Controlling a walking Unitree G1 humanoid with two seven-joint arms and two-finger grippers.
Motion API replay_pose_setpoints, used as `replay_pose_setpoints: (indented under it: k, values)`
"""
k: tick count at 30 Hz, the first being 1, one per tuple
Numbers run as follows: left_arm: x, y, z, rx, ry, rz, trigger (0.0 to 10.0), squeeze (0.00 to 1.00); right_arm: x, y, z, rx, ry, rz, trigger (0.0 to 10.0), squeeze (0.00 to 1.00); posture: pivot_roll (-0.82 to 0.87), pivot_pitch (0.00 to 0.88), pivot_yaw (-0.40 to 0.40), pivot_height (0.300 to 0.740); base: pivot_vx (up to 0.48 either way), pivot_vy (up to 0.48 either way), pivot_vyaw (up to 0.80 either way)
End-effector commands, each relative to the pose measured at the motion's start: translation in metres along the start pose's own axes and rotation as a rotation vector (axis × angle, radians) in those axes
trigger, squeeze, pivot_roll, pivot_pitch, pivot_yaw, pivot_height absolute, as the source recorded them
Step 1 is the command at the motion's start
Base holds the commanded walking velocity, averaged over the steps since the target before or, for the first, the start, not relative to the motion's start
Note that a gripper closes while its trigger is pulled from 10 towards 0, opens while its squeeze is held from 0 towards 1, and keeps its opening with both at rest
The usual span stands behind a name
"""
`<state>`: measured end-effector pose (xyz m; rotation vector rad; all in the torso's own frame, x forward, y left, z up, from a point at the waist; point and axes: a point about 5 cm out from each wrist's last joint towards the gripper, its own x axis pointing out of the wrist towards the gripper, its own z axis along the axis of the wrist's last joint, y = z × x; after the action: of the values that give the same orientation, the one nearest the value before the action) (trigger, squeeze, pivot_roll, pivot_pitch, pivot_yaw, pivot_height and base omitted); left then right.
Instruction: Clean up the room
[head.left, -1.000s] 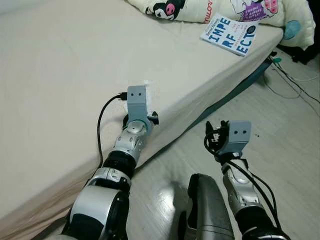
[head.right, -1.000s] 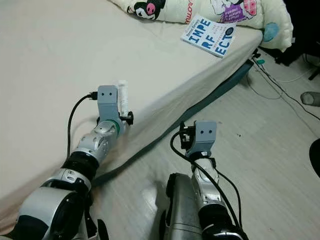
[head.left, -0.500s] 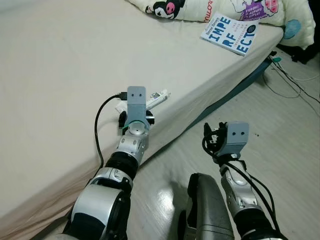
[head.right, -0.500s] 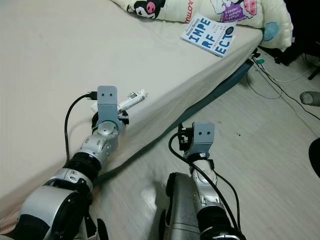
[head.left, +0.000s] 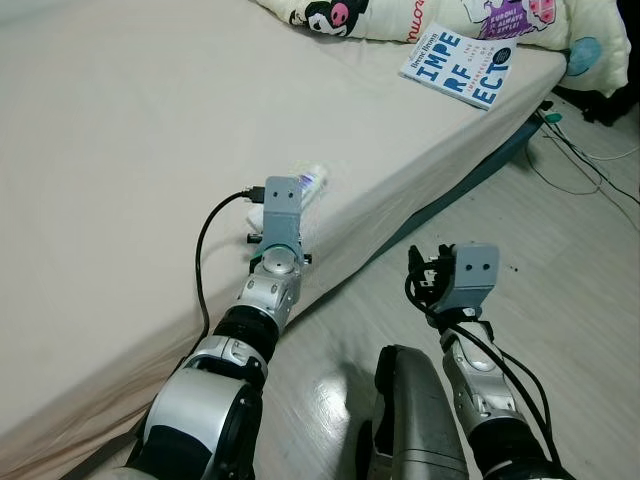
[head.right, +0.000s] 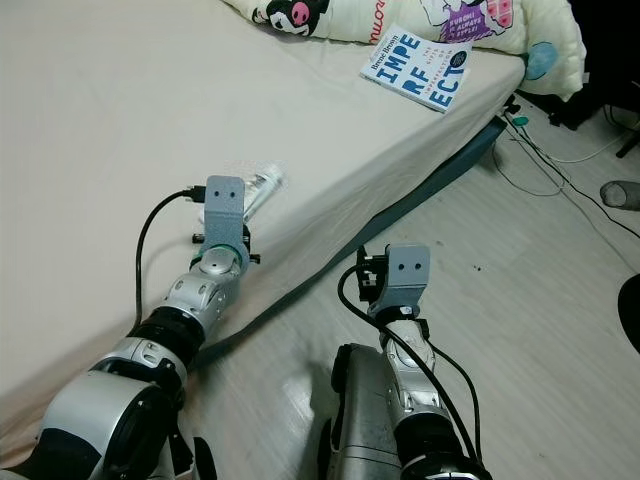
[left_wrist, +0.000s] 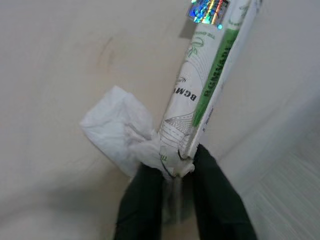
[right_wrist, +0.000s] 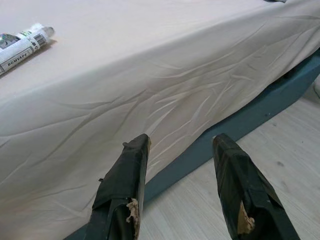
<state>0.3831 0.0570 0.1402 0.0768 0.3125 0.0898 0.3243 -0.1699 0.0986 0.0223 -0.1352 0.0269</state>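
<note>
Your left gripper (left_wrist: 172, 167) pinches the tube (left_wrist: 207, 80) and tissue (left_wrist: 117, 127) mid-frame; right gripper (right_wrist: 180, 187) spread; book (head.left: 458, 66) upper right remains.

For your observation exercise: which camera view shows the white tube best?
The left wrist view: the white tube fills it, pinched in the left tool. The eye views show a small end; the right wrist view, one end on the bed.

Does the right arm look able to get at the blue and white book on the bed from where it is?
Probably not yet. The book lies at the far corner of the bed, well beyond the right end effector, which hangs open low beside the mattress; nothing blocks it.
</note>
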Motion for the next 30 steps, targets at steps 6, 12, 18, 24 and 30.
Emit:
replay_pose_setpoints:
  k: [6, 12, 18, 24, 30]
  values:
    - [-0.004, -0.01, -0.014, -0.007, 0.052, -0.034, 0.0, 0.0, -0.005, -0.003, -0.007, 0.005, 0.036, -0.017, 10.0, 0.0, -0.02, 0.267, 0.056, 0.531, 0.0, 0.0, 0.0]
    - [-0.005, 0.005, -0.002, -0.069, -0.039, -0.053, 0.0, 0.0, -0.004, -0.003, -0.007, 0.005, 0.038, -0.019, 10.0, 0.0, -0.01, 0.264, 0.054, 0.531, 0.0, 0.0, 0.0]
    - [-0.021, 0.016, 0.029, -0.099, -0.27, -0.139, 0.0, 0.0, -0.002, -0.002, -0.004, 0.008, 0.03, -0.014, 10.0, 0.0, 0.0, 0.239, 0.049, 0.531, 0.0, 0.0, 0.0]
    - [-0.056, 0.028, 0.056, -0.053, -0.535, -0.284, 10.0, 0.0, 0.0, 0.005, 0.006, 0.028, -0.021, 0.014, 10.0, 0.0, 0.02, 0.218, 0.042, 0.531, 0.0, 0.0, 0.0]
    - [-0.084, 0.046, 0.046, 0.054, -0.607, -0.374, 10.0, 0.0, -0.007, 0.023, 0.028, 0.095, -0.137, 0.101, 10.0, 0.0, 0.02, 0.186, 0.034, 0.531, 0.0, 0.0, 0.0]
